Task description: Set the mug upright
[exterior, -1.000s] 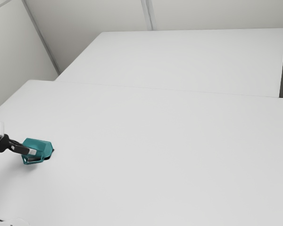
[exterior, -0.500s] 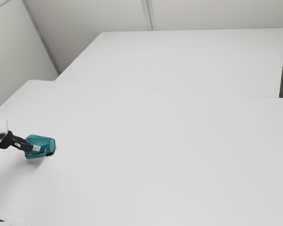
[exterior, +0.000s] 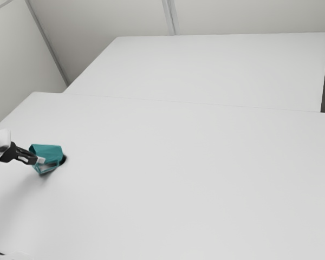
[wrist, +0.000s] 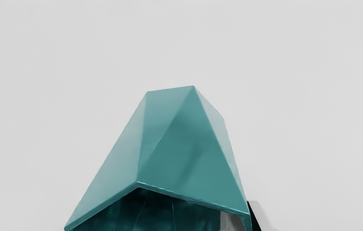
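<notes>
Faceted, glossy teal mug [exterior: 50, 151]: tipped sideways at the exterior view's left, above or on the white table [exterior: 179, 179]; contact undetermined. Black two-finger gripper [exterior: 40, 160]: pinching the mug's wall at the rim, one finger inside.

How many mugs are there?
1. The teal, faceted mug is near the exterior view's left edge, tilted, with its wall between the fingers of the black two-finger gripper. I can't rule out a small one hidden behind it.
</notes>
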Available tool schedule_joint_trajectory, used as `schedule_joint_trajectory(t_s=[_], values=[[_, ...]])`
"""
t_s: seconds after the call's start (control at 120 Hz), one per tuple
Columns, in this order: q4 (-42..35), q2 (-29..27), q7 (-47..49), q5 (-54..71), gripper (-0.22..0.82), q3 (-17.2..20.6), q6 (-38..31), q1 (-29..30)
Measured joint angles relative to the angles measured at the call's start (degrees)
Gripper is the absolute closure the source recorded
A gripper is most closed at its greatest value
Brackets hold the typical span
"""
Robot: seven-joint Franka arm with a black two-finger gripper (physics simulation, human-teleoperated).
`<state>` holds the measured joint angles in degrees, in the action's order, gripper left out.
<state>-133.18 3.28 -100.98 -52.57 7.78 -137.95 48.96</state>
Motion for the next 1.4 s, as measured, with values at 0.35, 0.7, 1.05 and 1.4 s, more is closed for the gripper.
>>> schedule_joint_trajectory(t_s=[0.35, 0.7, 1.05, 1.4], values=[[-0.83, -7.38, 2.86, 2.17, 0.78, -0.1, -0.85, -5.36], [-4.19, -15.97, 23.84, 25.07, 0.79, -0.04, 5.66, -13.06], [-4.21, -19.12, 47.63, 34.0, 0.79, 2.22, 23.24, -13.12], [1.48, -14.88, 62.65, 36.59, 0.79, 3.36, 30.28, -15.36]])
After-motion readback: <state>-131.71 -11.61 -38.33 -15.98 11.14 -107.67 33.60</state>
